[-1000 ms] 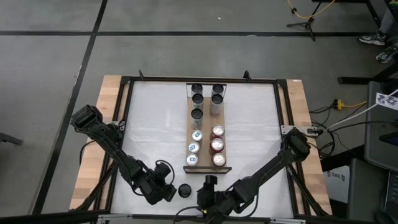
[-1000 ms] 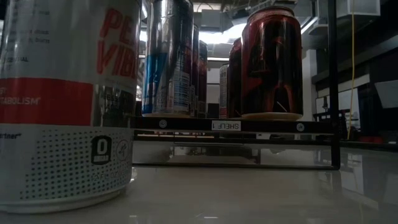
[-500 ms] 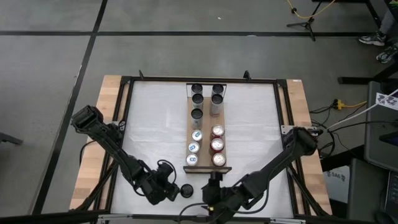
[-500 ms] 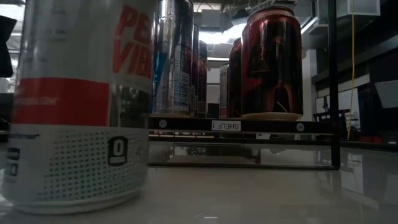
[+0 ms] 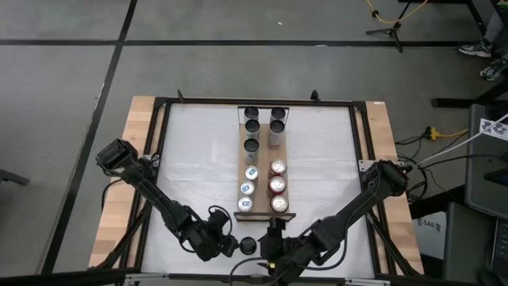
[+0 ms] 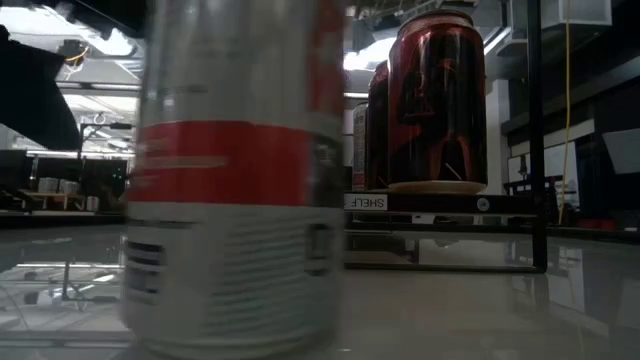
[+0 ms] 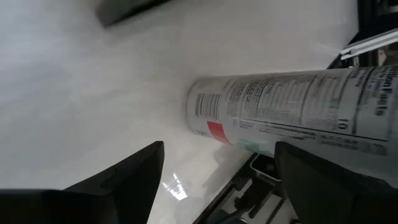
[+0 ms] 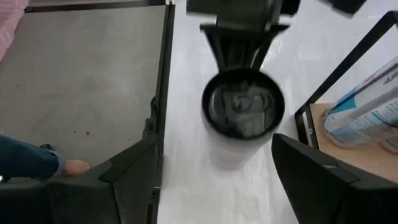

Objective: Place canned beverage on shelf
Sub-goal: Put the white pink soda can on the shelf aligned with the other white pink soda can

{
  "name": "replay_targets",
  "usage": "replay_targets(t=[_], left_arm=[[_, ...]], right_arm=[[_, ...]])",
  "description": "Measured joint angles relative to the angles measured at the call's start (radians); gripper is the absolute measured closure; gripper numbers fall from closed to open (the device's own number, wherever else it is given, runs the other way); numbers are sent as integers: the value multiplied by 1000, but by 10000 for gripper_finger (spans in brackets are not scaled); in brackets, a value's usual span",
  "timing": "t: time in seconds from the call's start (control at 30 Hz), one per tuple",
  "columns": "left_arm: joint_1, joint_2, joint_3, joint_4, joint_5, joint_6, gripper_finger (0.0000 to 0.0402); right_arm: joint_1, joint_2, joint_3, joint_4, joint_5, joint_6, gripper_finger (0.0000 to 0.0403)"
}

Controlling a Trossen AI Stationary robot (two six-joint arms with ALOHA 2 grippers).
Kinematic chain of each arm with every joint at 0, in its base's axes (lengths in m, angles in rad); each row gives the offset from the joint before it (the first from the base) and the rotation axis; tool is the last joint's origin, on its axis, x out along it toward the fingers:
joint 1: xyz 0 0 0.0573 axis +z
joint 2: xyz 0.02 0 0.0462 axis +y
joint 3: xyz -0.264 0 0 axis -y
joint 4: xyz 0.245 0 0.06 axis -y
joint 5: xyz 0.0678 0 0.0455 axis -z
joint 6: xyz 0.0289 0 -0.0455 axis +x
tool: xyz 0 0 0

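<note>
The loose can (image 5: 248, 245) stands upright on the white table (image 5: 198, 159), just short of the shelf's (image 5: 264, 159) dark-lipped near end and a little to its left. It sits between the two grippers. The left gripper (image 5: 226, 245) is just beside it on the left, fingers apart, the can's body lying ahead between them. The right gripper (image 5: 271, 241) is close on its other side, fingers apart, clamped on nothing
</note>
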Motion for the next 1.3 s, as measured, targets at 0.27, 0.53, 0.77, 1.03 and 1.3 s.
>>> replay_targets(t=[0.27, 0.53, 0.77, 1.03, 1.3], left_arm=[[12, 36, 0, 87, 0, 6, 97], [17, 36, 0, 105, -6, 32, 97], [17, 36, 0, 102, -6, 34, 97], [17, 35, 0, 99, -6, 34, 97], [15, 35, 0, 99, -6, 53, 97]], right_arm=[[0, -34, 0, 1, -4, -1, 104], [0, -49, 29, 8, -29, -53, 104], [-23, -49, 111, 10, -39, -79, 104], [-55, -43, 122, 10, -81, -79, 104], [-53, -10, 114, -24, -69, -80, 104]])
